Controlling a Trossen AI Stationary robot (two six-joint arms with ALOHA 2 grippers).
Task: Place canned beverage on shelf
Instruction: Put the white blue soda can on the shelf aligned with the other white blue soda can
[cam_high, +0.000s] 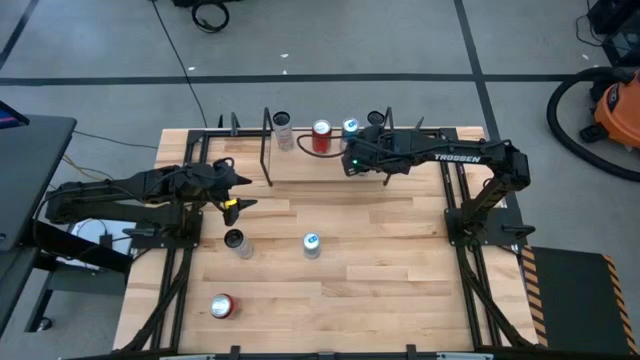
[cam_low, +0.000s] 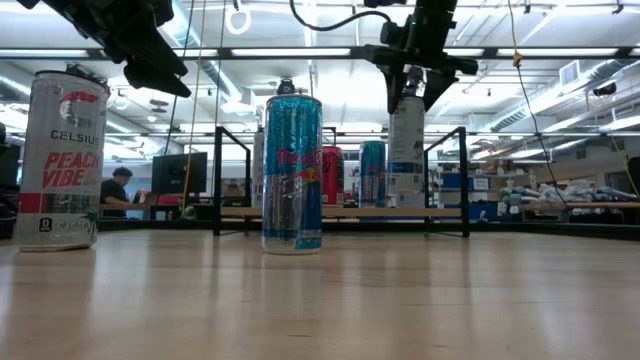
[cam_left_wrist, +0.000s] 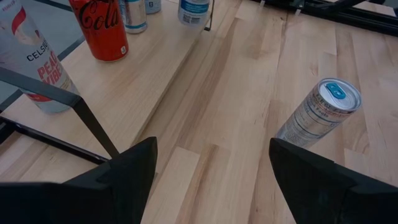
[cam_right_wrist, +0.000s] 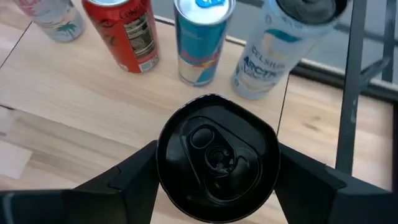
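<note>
Right wrist view: right gripper (cam_right_wrist: 216, 163) clamping black-topped tall can (cam_right_wrist: 216, 158) from both sides, carrying it upright above light-wood shelf in black rod frame (cam_right_wrist: 87, 93), aiming probably at free front spot. Behind: red cola can (cam_right_wrist: 123, 34), blue slim can (cam_right_wrist: 201, 40), pale Celsius can (cam_right_wrist: 283, 46) standing in row. Left gripper (cam_high: 232, 204) waiting, fingers apart, holding nothing.

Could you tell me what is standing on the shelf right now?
Four cans on the shelf: a pale one, a red one, a blue one, a white one. The held can covers the board beneath it.

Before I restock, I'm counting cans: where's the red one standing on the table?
The red can stands on the table's front left, alone.
</note>
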